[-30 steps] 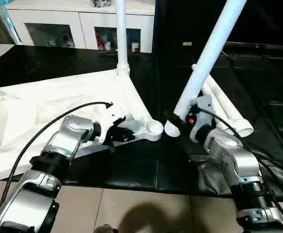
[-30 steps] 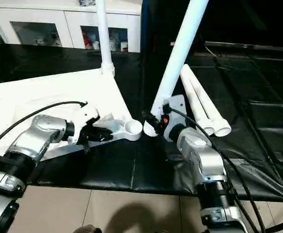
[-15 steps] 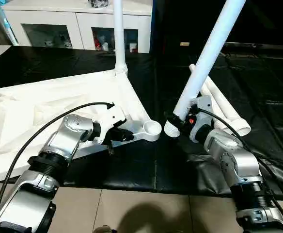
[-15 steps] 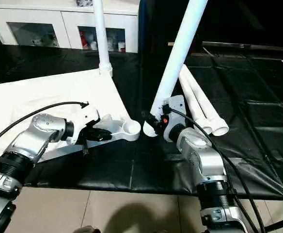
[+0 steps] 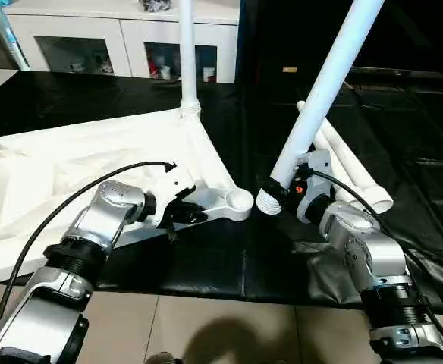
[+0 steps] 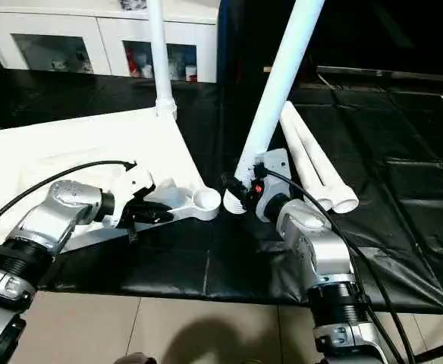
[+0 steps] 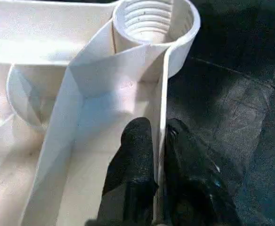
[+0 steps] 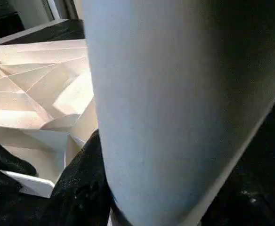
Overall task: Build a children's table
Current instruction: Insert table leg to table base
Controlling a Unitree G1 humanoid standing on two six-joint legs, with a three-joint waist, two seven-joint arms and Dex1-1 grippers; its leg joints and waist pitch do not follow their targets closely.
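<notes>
Hiding right claw (image 5: 276, 189): held leg (image 5: 322, 98)

White cabinet (image 5: 123, 42), black mat (image 5: 403, 136)

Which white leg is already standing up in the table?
The far leg, upright in the back corner socket of the table top. The right tool holds another leg tilted, and two legs lie flat.

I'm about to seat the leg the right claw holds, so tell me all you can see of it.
The leg is a long, smooth, white round tube, plastic by its look. It leans steeply, its upper end running out of the picture. Its ribbed lower end hangs just beside the empty socket at the top's near corner, not yet in it. The right claw grips it just above that end.
</notes>
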